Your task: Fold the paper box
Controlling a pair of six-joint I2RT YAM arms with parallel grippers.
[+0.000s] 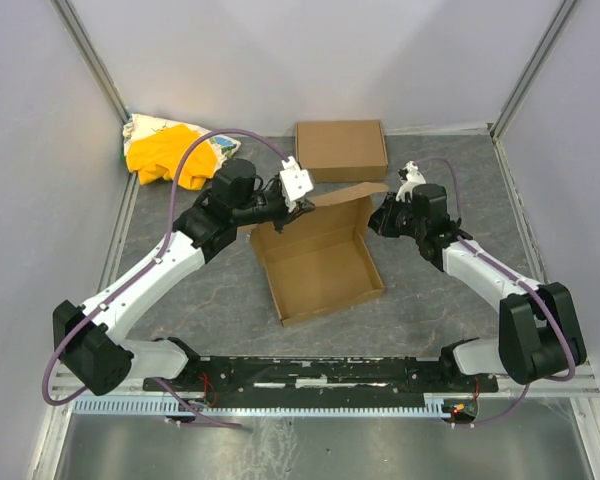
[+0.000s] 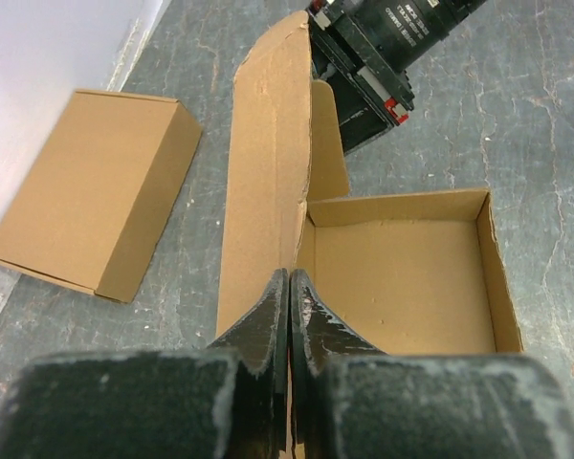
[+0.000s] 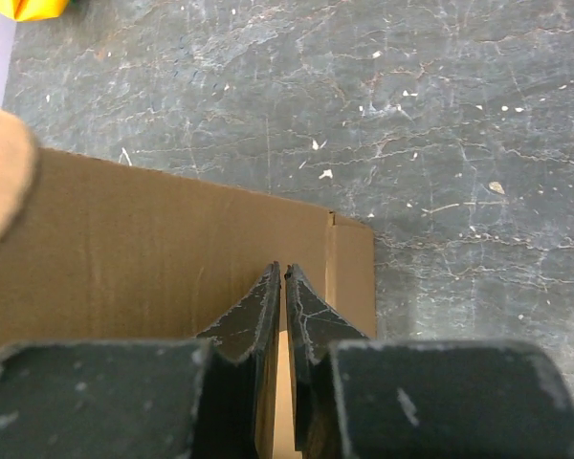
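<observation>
The paper box [image 1: 320, 265] is an open brown tray in the middle of the table, with its lid panel [image 1: 345, 194] standing up along the far side. My left gripper [image 1: 292, 208] is at the middle of the lid's top edge. In the left wrist view it [image 2: 290, 277] is shut on the lid's edge, with the tray floor [image 2: 402, 277] to the right. My right gripper [image 1: 382, 215] is at the far right corner. In the right wrist view it [image 3: 281, 273] is shut on a cardboard wall [image 3: 153, 258], a strip of which shows between the fingers.
A second, closed brown carton [image 1: 342, 150] lies behind the box near the back wall, also seen in the left wrist view [image 2: 86, 186]. A yellow cloth bundle [image 1: 165, 155] sits in the far left corner. The right arm's wrist [image 2: 383, 48] is just to the right of the lid.
</observation>
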